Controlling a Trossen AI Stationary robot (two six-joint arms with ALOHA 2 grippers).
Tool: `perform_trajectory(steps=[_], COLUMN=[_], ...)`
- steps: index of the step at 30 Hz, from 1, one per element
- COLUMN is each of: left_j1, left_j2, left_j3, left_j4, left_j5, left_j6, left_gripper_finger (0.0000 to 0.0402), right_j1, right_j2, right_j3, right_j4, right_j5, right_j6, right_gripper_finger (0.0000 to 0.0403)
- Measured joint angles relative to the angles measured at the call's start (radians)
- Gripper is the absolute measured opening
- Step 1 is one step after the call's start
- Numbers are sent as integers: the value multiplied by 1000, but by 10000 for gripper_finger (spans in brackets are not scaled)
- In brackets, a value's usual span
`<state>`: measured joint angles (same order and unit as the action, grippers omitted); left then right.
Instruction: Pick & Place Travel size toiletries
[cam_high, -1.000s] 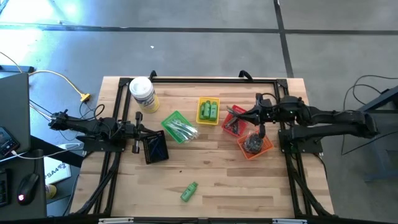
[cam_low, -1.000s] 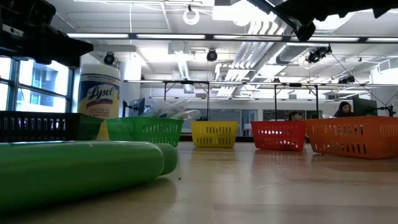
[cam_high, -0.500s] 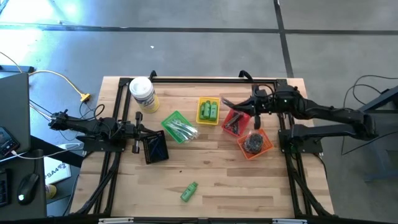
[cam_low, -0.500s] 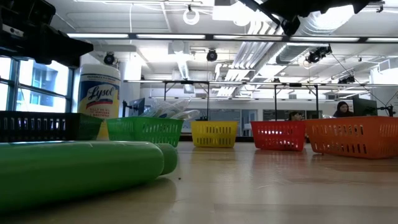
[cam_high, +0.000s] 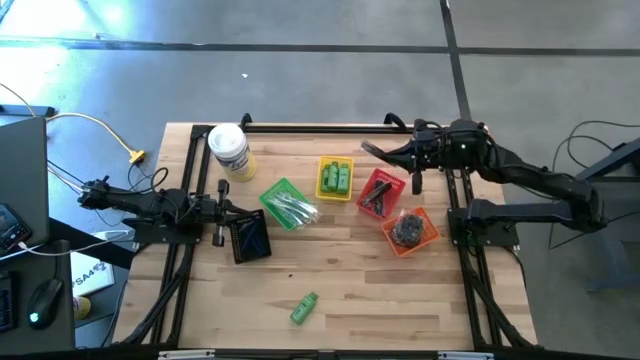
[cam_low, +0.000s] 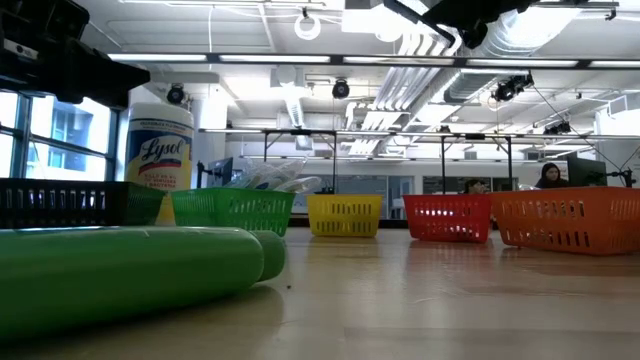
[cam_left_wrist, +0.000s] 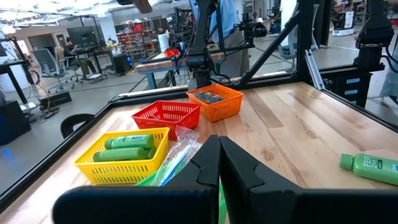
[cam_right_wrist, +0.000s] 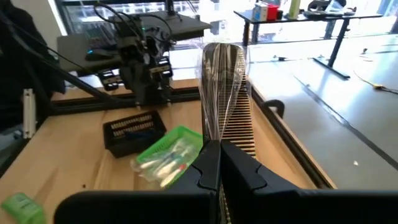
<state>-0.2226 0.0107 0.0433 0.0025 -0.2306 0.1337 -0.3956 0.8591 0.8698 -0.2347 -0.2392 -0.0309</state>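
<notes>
My right gripper hangs above the table's far right part, just beyond the red basket, and is shut on a dark comb in a clear wrapper. A green bottle lies on its side near the front edge. More green bottles lie in the yellow basket. Clear-wrapped pieces fill the green basket, and dark discs sit in the orange basket. My left gripper rests shut at the table's left, beside the black basket. My right gripper pinches the wrapped comb's near end between its two fingers. The fingers are close to level and point toward the table's left. The comb sticks straight out ahead of them, in line with the fingers. It is lifted clear of baskets and table.
A big white-lidded jar stands at the far left corner. A black frame rail runs along the far edge. Bare wood lies across the front of the table around the loose bottle.
My right gripper has risen from over the red basket and swung toward the table's far edge, staying shut. The wrapped comb has gone with it, lifted clear and pointing toward the table's left.
</notes>
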Motion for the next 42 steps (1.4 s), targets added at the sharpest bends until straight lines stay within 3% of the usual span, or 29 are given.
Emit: perform_trajectory(steps=[16, 30, 42], left_j1=[0, 0, 0], left_j2=[0, 0, 0], left_j3=[0, 1, 1], left_j4=[-3, -3, -4], left_j5=[0, -39, -41], left_j6=[0, 0, 0], left_gripper_finger=[0, 0, 0], right_j1=[-117, -154, -151], right_j2=[22, 189, 257], right_j3=[4, 217, 226], right_j4=[-29, -326, -460], right_j5=[-68, -79, -74], right_j6=[-103, -347, -546], right_gripper_finger=[3, 3, 3])
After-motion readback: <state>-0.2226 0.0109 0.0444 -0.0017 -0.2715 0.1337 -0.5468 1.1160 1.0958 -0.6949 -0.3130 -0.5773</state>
